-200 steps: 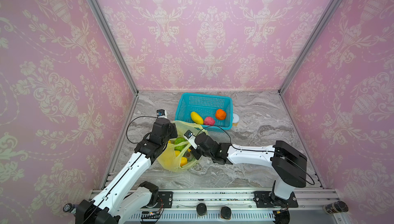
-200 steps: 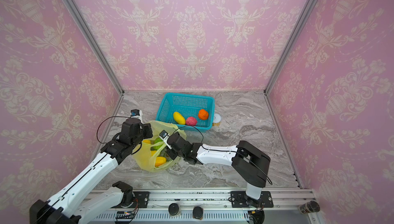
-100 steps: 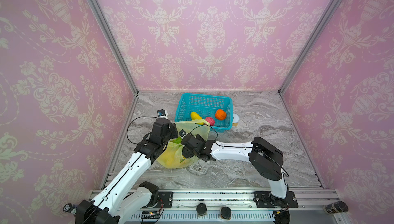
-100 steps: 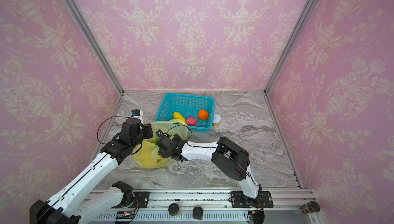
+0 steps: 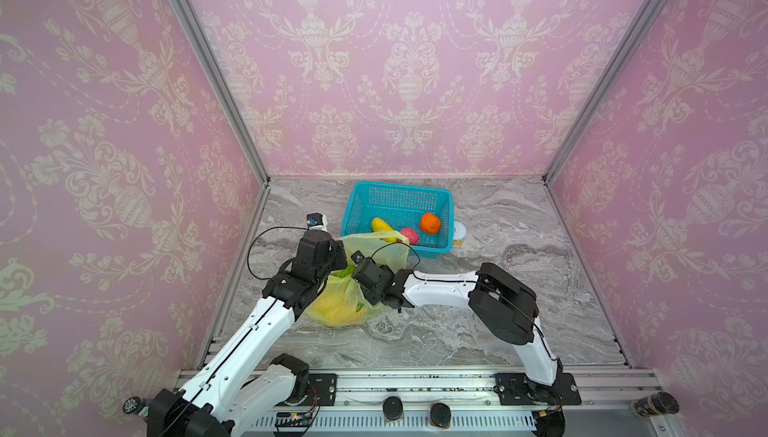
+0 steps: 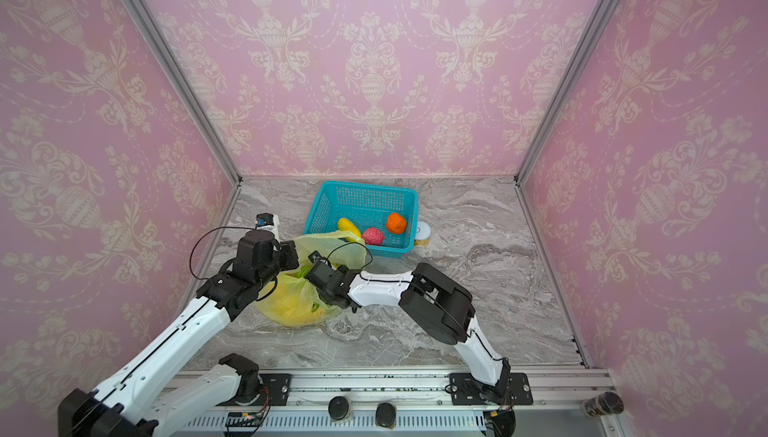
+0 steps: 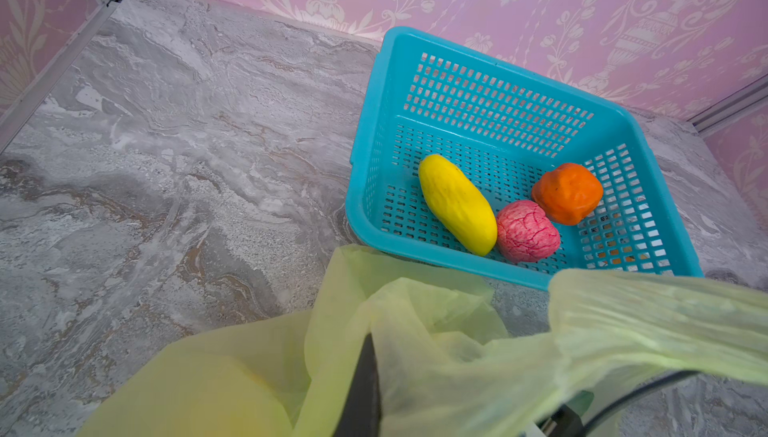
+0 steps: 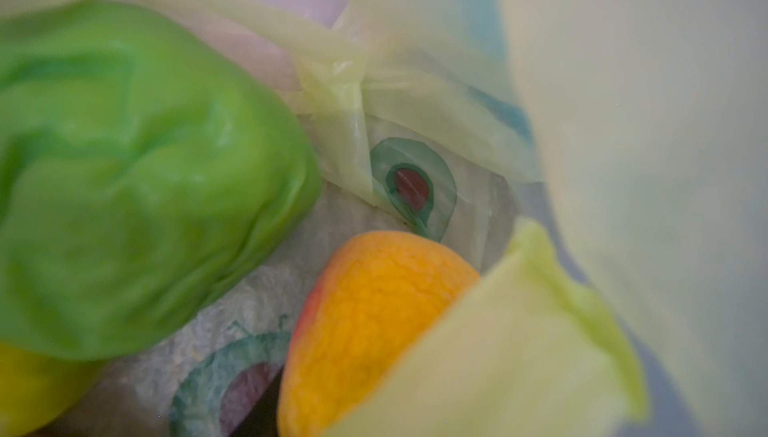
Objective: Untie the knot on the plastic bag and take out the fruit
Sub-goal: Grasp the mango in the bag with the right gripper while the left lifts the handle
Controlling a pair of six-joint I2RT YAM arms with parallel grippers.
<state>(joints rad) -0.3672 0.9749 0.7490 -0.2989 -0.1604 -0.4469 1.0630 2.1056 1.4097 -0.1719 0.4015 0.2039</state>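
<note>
Left wrist: filmy, crinkled plastic bag (image 7: 457, 351)

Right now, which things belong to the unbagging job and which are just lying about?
Job: translucent yellow-green plastic bag; green fruit and yellow-orange fruit inside it; long yellow fruit, pink bumpy fruit, orange fruit in teal mesh basket.
Lying about: small round white-topped can beside basket.

Bright even light, soft shadows, right wrist close-up seemingly defocused

Lab booth: wallpaper panels (image 5: 415, 60), aluminium frame (image 5: 210, 69)
</note>
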